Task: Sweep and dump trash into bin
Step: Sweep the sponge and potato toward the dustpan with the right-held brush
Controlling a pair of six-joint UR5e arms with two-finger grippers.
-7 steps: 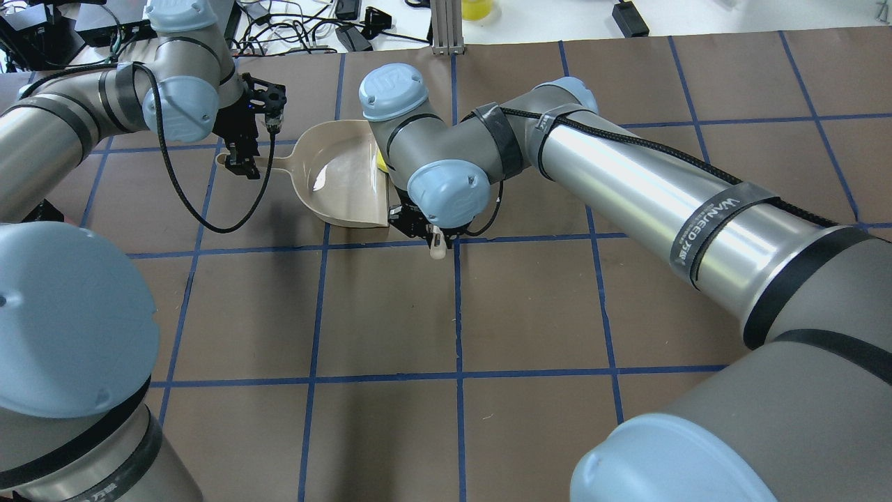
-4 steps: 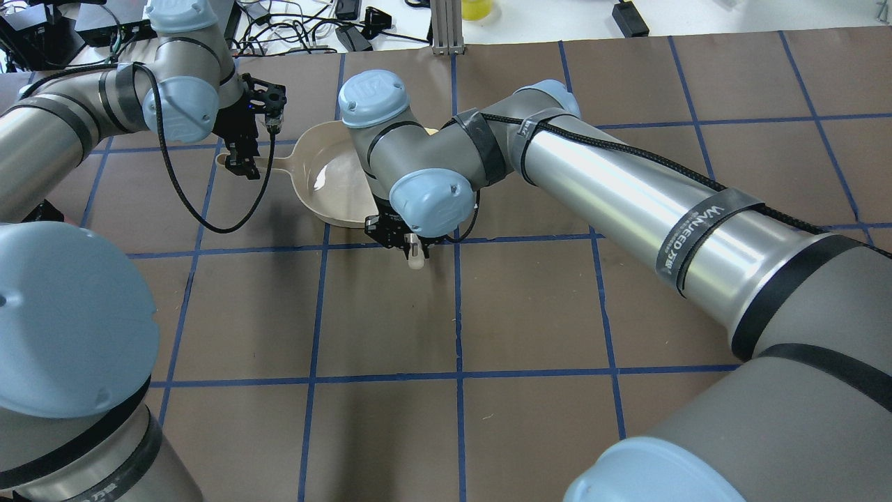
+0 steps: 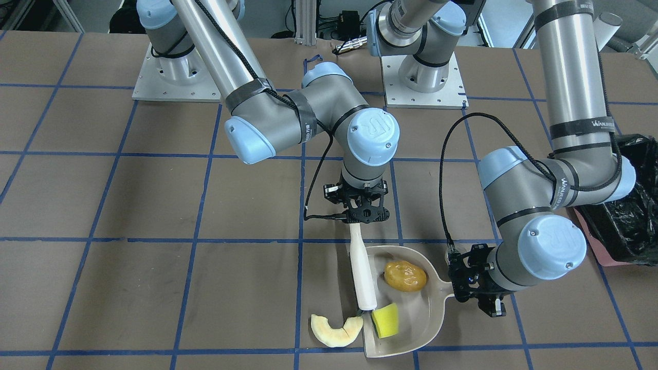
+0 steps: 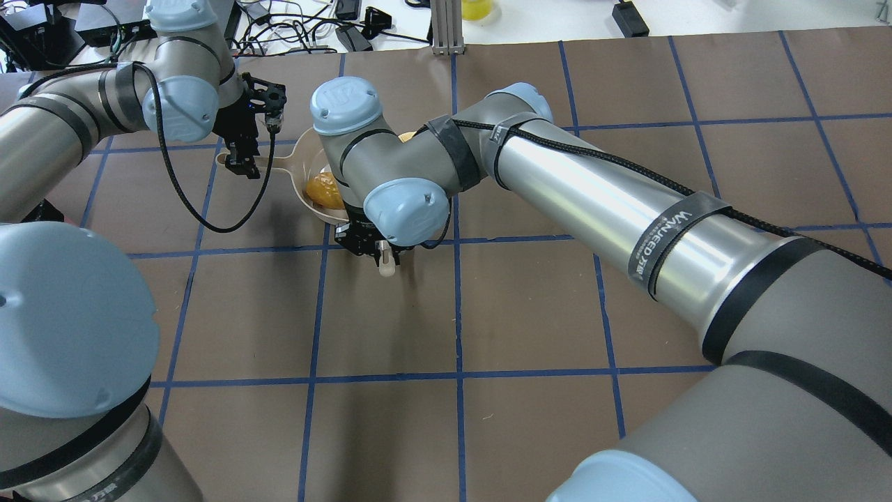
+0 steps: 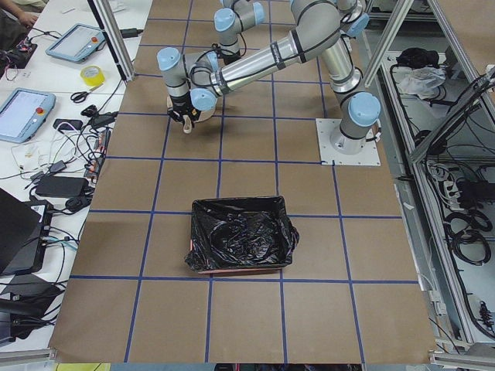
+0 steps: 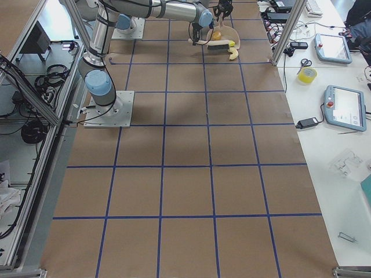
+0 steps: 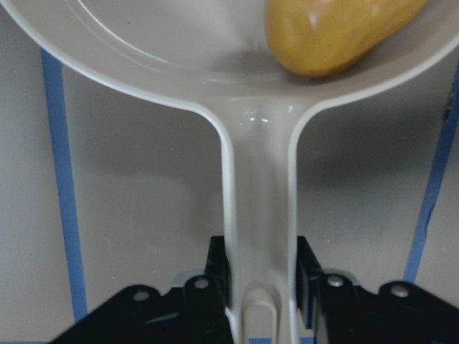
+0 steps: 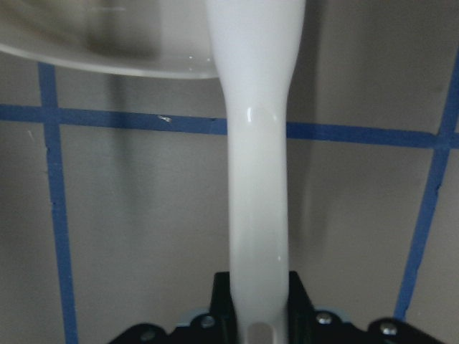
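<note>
**Two pieces in the pan, one outside**

The bin [image 3: 632,221] sits well away from both grippers, cut off at the picture's edge. The left gripper [image 7: 259,279] squeezes the dustpan [image 3: 421,318] handle. The right gripper [image 8: 258,297] grips the brush [image 3: 362,272]. The orange lump [image 3: 405,276] lies in the pan. The pale slice [image 3: 334,329] lies just outside. The yellow wedge [image 3: 385,320] is inside. From above, the right arm hides most of this.

A glossy orange-brown lump [image 3: 405,275] is lying deep in the dustpan [image 3: 426,329], toward its handle end. A yellow wedge [image 3: 385,320] is sitting just inside the pan's open lip. A pale cream, curved slice [image 3: 336,330] is lying on the desk [image 3: 154,288] just outside that lip. The bin [image 5: 203,232], lined with crinkled black plastic over a pink base, is standing well apart.
</note>
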